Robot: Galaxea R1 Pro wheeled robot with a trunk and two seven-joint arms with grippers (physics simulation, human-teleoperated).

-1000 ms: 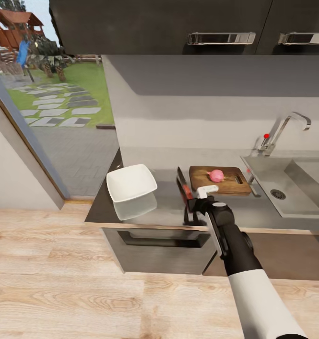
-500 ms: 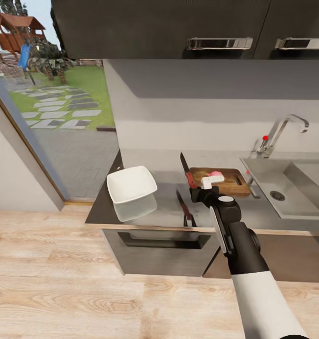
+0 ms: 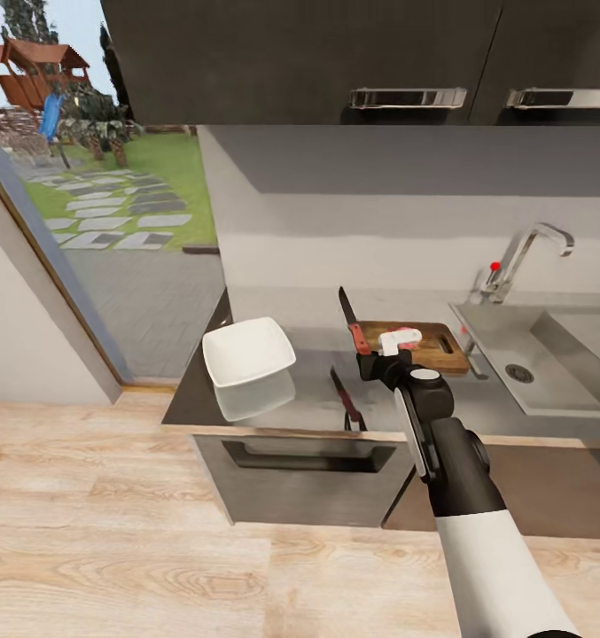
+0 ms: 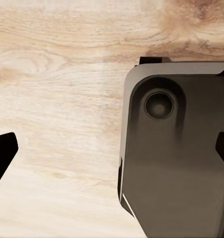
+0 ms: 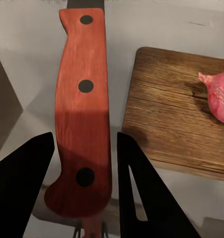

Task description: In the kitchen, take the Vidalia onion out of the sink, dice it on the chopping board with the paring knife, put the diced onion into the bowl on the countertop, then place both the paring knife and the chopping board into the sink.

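My right gripper (image 3: 369, 354) is shut on the red handle of the paring knife (image 3: 354, 326), held above the countertop (image 3: 291, 390) with its dark blade pointing up and away. In the right wrist view the knife handle (image 5: 84, 114) sits between the two dark fingers (image 5: 22, 193). Just beyond lies the brown chopping board (image 3: 437, 346) with the pinkish Vidalia onion (image 3: 413, 334) on it, partly hidden by my wrist; the board (image 5: 171, 119) and the onion (image 5: 218, 94) show beside the handle. The white bowl (image 3: 247, 351) stands to the left. The steel sink (image 3: 548, 354) is at the right. My left gripper (image 4: 112, 153) is open over the floor.
A chrome tap (image 3: 523, 255) with a red knob (image 3: 494, 265) rises behind the sink. Dark wall cabinets (image 3: 335, 53) hang overhead. An oven front (image 3: 300, 461) sits under the countertop. Wooden floor (image 3: 113, 532) lies in front, and a glass door at the left opens onto a garden.
My right gripper has lifted the paring knife off the countertop and carried it toward the chopping board. The head view has shifted slightly. Bowl, board and onion stay put.
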